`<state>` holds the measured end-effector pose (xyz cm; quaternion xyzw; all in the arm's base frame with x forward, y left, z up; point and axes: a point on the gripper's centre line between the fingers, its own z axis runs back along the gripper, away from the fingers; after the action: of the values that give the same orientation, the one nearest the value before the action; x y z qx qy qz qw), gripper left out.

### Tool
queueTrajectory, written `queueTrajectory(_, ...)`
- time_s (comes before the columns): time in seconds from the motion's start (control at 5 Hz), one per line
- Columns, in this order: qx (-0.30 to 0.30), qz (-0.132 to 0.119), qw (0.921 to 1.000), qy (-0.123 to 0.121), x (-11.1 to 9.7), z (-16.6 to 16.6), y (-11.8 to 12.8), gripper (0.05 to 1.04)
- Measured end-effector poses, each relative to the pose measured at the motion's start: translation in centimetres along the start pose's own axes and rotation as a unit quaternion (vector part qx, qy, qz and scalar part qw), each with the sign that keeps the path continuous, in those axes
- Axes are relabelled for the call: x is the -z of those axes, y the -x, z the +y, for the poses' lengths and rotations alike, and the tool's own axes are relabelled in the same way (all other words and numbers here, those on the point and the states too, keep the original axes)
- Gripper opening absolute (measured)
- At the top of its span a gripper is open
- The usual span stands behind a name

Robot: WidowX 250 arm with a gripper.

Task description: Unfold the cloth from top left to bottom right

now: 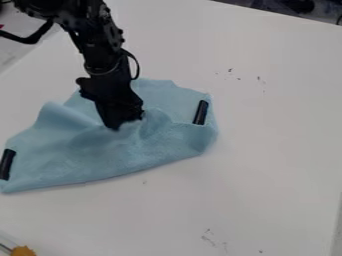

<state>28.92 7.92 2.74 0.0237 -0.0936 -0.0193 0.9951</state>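
The light blue cloth lies bunched and partly folded on the white table, at the left and centre of the view. It has a black strip at its lower left edge and another near its right edge. My gripper points down onto the middle of the cloth, where the fabric is wrinkled and raised around its tip. Folds of cloth rise to the left of it, and a flatter part lies behind it to the right. The fabric hides where the tip meets it.
The white table extends right of and in front of the cloth, with small dark marks on it. An orange-yellow object with a thin rod is at the bottom left corner. Dark items lie beyond the table's top right edge.
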Motion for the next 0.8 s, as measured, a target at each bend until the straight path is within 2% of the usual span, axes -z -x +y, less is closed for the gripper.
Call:
queueTrajectory(0.2, -0.01, -0.007, 0.9999, -0.005, -0.6, -0.1, 0.7, 0.072)
queueTrajectory(0.4, -0.005, -0.013, 0.9998, -0.012, -1.4, -0.4, 0.5, 0.22)
queueTrajectory(0.6, 0.018, -0.019, 0.9996, -0.005, -1.4, -0.2, -0.4, 0.48)
queueTrajectory(0.8, -0.002, -0.019, 0.9998, -0.008, -1.2, 1.4, 0.2, 0.795)
